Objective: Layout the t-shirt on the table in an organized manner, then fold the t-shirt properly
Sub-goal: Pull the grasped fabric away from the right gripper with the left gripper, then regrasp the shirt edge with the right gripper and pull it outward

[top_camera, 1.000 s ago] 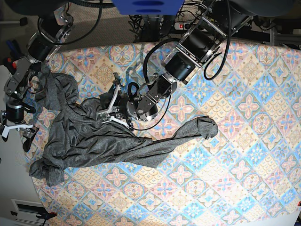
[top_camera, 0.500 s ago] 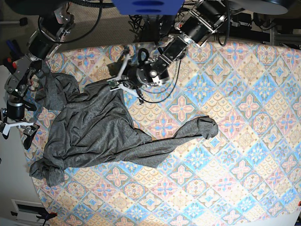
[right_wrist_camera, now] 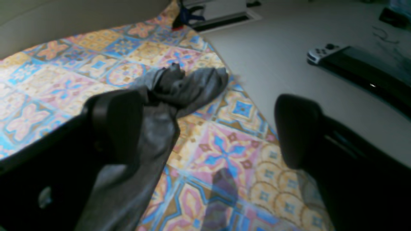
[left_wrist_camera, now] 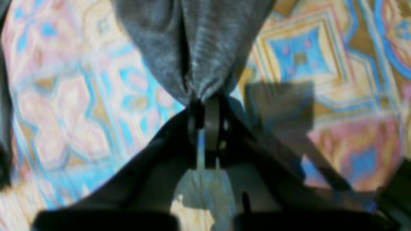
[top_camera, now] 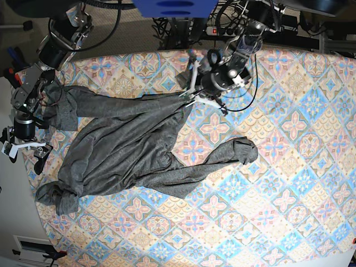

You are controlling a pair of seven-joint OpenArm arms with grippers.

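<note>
The dark grey t-shirt (top_camera: 122, 144) lies rumpled over the left half of the table (top_camera: 289, 183). One part is stretched toward the back middle, a twisted end (top_camera: 242, 149) points right, and a bunched knot (top_camera: 55, 197) sits at the front left. My left gripper (top_camera: 192, 94) is shut on a pinch of the t-shirt (left_wrist_camera: 192, 41), well above the patterned cloth; the wrist view shows the fabric gathered at the left gripper (left_wrist_camera: 205, 99). My right gripper (top_camera: 25, 151) hangs open at the table's left edge. In the wrist view the t-shirt (right_wrist_camera: 179, 83) runs beside one of its fingers (right_wrist_camera: 115, 125), with the right gripper (right_wrist_camera: 205, 128) holding nothing.
The table's left edge (right_wrist_camera: 253, 106) drops to a pale floor, where a white controller (right_wrist_camera: 324, 53) and a dark flat object lie. Cables and a power strip (top_camera: 222, 28) run behind the back edge. The table's far right carries only the patterned cloth.
My left gripper has moved toward the back and to the right with the shirt in it, pulling the fabric out into a long stretched band. The right gripper has stayed open at the left edge.
</note>
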